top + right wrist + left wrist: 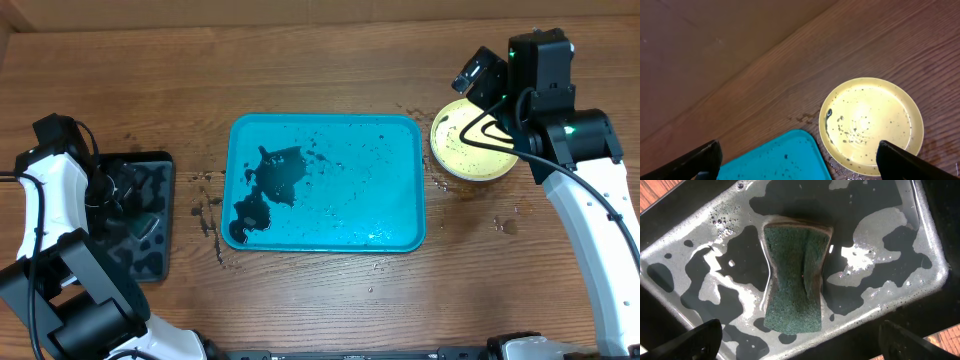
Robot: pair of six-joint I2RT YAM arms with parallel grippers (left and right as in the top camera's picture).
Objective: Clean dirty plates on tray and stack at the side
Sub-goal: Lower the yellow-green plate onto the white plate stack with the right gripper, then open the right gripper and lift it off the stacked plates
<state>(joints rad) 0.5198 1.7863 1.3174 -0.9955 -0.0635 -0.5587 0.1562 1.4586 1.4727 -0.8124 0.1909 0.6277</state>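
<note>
Turquoise tray (390, 195) lies with long axis left-right

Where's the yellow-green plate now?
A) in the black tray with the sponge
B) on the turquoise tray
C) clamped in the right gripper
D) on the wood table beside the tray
D: the yellow-green plate lies on bare wood just off the turquoise tray's corner, and the right gripper is spread open, not touching it.

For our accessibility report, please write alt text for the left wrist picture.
A green scouring sponge lies in a shallow black tray, among puddles of water. The open jaws show at both lower corners, touching nothing.
</note>
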